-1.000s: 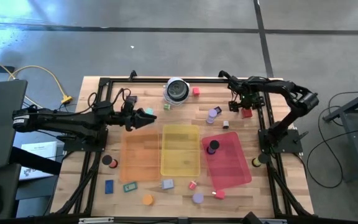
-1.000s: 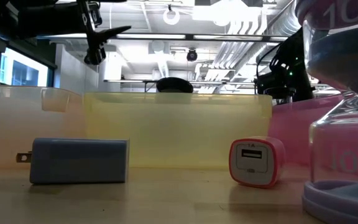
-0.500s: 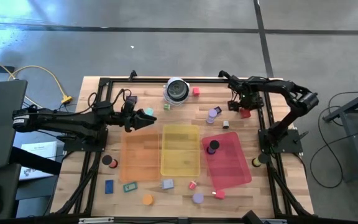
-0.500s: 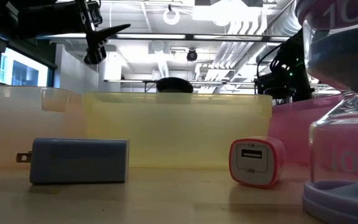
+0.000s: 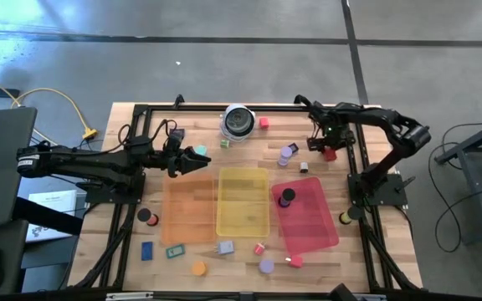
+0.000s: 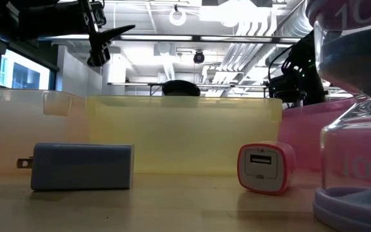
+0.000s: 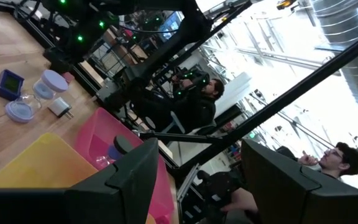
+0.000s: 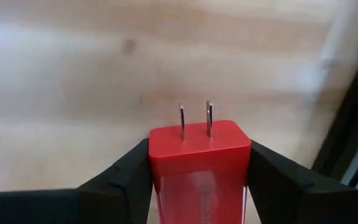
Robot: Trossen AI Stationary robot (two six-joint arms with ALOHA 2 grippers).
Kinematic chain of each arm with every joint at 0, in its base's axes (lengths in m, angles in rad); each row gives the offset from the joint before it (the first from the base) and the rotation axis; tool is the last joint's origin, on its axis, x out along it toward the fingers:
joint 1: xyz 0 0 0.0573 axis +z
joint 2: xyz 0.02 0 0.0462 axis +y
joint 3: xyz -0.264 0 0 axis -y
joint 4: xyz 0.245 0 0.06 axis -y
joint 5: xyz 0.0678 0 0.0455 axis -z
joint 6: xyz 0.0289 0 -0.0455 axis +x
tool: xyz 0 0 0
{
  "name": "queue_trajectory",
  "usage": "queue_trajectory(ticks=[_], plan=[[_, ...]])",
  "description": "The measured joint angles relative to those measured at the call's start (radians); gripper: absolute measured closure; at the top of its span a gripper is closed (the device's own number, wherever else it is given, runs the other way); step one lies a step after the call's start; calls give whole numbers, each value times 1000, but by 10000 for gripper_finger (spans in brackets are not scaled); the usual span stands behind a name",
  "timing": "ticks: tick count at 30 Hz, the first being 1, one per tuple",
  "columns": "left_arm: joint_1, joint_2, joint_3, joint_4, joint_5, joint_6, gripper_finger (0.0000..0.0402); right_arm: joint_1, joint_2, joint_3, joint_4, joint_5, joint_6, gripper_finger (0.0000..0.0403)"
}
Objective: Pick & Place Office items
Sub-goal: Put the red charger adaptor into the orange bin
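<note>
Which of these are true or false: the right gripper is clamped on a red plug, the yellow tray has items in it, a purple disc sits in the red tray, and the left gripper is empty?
1. The right gripper is clamped on a red plug. True.
2. The yellow tray has items in it. False: nothing shows inside it.
3. A purple disc sits in the red tray. False: it lies outside the tray.
4. The left gripper is empty. True.

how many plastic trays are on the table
3, side by side mid-table in the high view: orange tray nearest the left arm, yellow tray in the middle, red tray nearest the right arm, lying skewed. None looks hidden.
</note>
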Motion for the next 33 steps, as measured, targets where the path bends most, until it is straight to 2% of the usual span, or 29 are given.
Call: queue_trajectory(ticks=[9, 13, 20, 27, 30, 33], plan=[[0, 0, 0, 1, -1, -16, 178, -5, -192, 20, 2, -71, -58, 203], [0, 0, 0, 1, -1, -79, 178, 1, -319, 51, 3, -143, -58, 203], [0, 0, 0, 2, -3, -67, 178, 63, -526, 72, 69, -247, -43, 203], [-14, 0, 0, 71, -9, -33, 177, 163, -639, 72, 118, -241, 2, 203], [-39, 0, 0, 88, -54, 18, 169, 197, -661, 72, 137, -238, 16, 203], [-77, 0, 0, 83, -140, 88, 143, 233, -668, 72, 149, -226, 29, 203]])
